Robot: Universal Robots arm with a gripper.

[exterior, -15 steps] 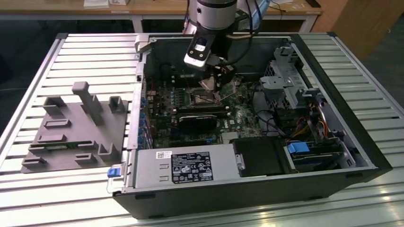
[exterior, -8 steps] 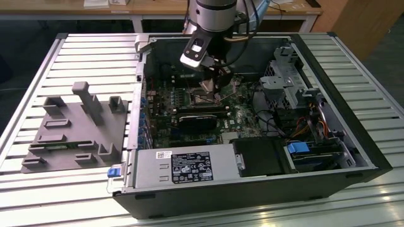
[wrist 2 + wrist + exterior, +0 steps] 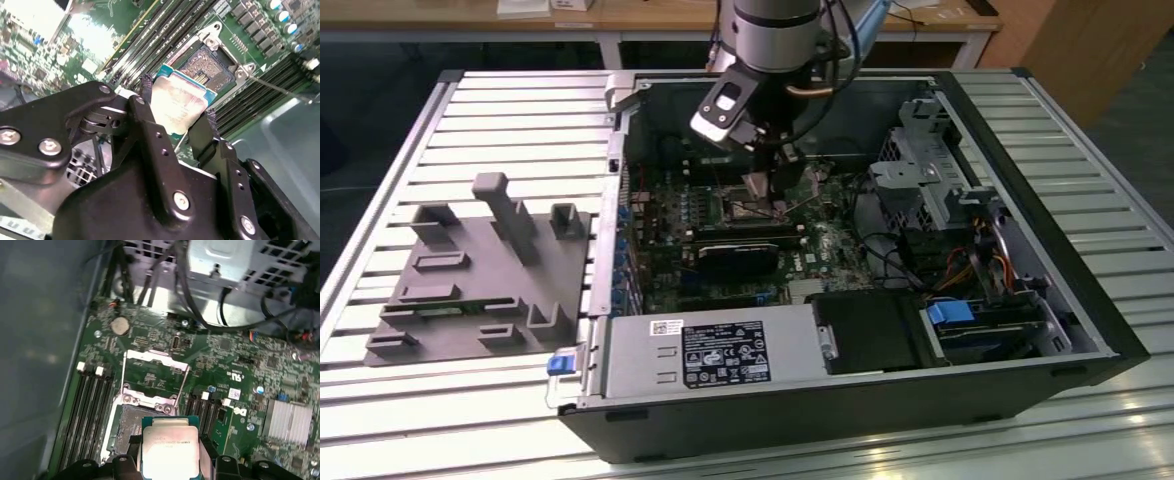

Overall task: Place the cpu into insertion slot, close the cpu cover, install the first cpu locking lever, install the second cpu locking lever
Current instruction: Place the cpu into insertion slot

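Observation:
My gripper (image 3: 177, 107) is shut on the cpu (image 3: 185, 97), a flat silver-grey square chip pinched by its two side edges between the black fingers (image 3: 146, 87). In both wrist views the chip hangs tilted just above one edge of the insertion slot (image 3: 210, 62), whose dark centre lies bare. In the first wrist view the cpu (image 3: 169, 442) overlaps the near edge of the insertion slot (image 3: 131, 426). The cpu cover (image 3: 155, 371) stands swung open beyond it. A thin locking lever (image 3: 277, 86) sticks out beside the socket. In the exterior view my gripper (image 3: 767, 192) hovers over the motherboard.
The open computer case (image 3: 1067, 300) lies on a slatted table. Memory slots (image 3: 92, 410) flank the socket. A black heatsink block (image 3: 740, 255), power supply (image 3: 707, 355), drive cage (image 3: 947, 185) and cables (image 3: 907, 265) crowd the board. A grey fixture tray (image 3: 467, 280) lies at the exterior view's left.

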